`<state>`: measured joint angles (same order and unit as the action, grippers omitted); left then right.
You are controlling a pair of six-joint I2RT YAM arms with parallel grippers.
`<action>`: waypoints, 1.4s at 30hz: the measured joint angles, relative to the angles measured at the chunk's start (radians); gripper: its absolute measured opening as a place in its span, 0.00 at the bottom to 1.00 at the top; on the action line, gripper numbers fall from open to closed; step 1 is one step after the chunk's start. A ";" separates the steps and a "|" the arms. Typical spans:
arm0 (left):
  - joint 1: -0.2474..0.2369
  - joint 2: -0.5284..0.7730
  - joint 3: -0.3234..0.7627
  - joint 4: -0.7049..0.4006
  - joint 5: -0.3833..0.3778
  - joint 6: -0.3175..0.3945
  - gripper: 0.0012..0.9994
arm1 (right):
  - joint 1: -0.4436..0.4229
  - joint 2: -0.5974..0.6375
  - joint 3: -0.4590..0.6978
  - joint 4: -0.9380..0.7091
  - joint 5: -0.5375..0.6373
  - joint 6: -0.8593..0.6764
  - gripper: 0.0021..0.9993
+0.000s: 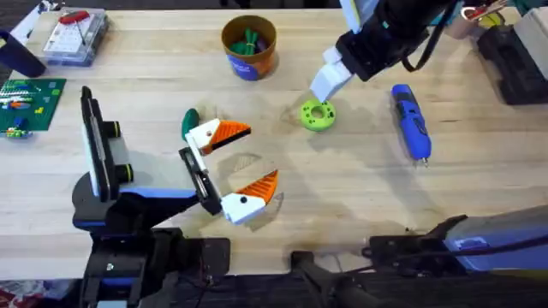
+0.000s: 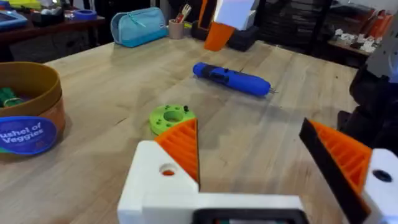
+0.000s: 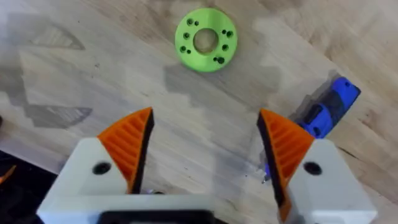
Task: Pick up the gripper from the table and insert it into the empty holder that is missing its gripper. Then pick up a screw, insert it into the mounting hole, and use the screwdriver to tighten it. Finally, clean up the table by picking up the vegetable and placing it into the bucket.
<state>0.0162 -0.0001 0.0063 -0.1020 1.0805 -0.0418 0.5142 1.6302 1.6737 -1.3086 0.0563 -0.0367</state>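
1. Both the left claw [image 1: 242, 162] and right claw [image 3: 205, 146] are held apart, empty;
2. The screwdriver [image 1: 410, 121] lies on the surface [image 1: 360, 188], beside the right claw;
3. Judged step: ring pickup; descent over it is needed.

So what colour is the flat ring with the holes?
Lime green ring, clearest in the right wrist view.

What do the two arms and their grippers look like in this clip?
Both grippers, left gripper and right gripper, have white blocky fingers with orange ribbed pads backed in black and a small round hole near each finger base. The arms are black with blue sections; black cables run along the right arm.
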 joint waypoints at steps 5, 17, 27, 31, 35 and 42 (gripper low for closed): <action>0.000 0.000 0.000 0.000 0.000 0.000 0.99 | -0.021 -0.001 -0.009 -0.001 0.000 -0.005 1.00; 0.000 0.000 0.000 0.000 0.000 0.000 0.99 | -0.110 -0.006 -0.240 0.191 0.003 -0.016 1.00; 0.000 0.000 0.000 0.000 0.000 0.000 0.99 | -0.113 0.022 -0.341 0.319 0.002 -0.001 0.92; 0.000 0.000 0.000 0.000 0.000 0.000 0.99 | -0.113 0.065 -0.342 0.334 0.002 0.030 0.87; 0.000 0.000 0.000 0.000 0.000 0.000 0.99 | -0.112 0.108 -0.342 0.336 0.002 0.044 0.85; 0.000 0.000 0.000 0.000 0.000 0.000 0.99 | -0.109 0.152 -0.342 0.365 0.002 0.062 0.75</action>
<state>0.0162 0.0002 0.0063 -0.1020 1.0805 -0.0418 0.4051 1.7823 1.3315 -0.9441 0.0586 0.0254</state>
